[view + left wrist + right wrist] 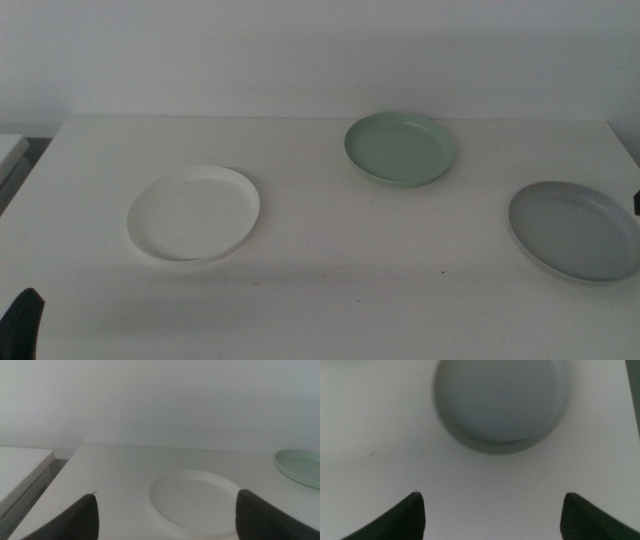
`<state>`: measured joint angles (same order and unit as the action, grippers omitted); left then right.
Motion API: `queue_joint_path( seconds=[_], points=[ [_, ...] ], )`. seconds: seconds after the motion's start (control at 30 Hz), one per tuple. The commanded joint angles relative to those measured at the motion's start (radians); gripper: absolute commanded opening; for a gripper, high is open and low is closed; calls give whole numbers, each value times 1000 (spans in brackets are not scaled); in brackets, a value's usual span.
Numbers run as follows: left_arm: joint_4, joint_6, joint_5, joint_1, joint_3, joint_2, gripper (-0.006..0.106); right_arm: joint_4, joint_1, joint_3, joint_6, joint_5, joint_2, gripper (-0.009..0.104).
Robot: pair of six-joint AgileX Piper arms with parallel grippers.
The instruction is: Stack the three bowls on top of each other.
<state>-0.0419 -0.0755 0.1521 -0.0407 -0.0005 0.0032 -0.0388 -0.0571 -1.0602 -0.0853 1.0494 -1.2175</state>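
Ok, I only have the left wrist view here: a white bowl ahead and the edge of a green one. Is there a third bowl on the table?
Observer: Yes, a grey bowl sits near the table's right edge, apart from the green bowl and the white bowl.
Operator: Where is the right gripper?
Observer: The right gripper hangs open above the table, just short of the grey bowl.
Operator: Anything stacked yet?
Observer: No, all three lie separately on the table.
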Motion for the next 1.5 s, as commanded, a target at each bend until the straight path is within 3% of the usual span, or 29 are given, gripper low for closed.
queue_joint_path(
  seconds=[0.0,0.27,0.43,0.6,0.83,1.17,1.3,1.47],
  points=[
    [0,-1,-13,-1,0,-3,94,-8,-63,-43,47,-6,-83,93],
    [0,-1,-13,-1,0,-3,94,64,-143,-109,53,-60,-295,93],
    [0,-1,-13,-1,0,-3,94,60,-143,-113,45,-167,-385,93],
    [0,-1,-13,-1,0,-3,94,45,-156,-225,-4,-139,-551,92],
    [0,-1,-13,-1,0,-3,94,33,-219,-406,-12,-73,-766,78],
    [0,-1,-13,-1,0,-3,94,5,-241,-439,3,-54,-900,59],
    [0,-1,-13,-1,0,-3,94,5,-241,-439,4,-52,-937,44],
    [0,-1,-13,-1,0,-3,94,23,-241,-437,7,-28,-934,-2]
  ],
)
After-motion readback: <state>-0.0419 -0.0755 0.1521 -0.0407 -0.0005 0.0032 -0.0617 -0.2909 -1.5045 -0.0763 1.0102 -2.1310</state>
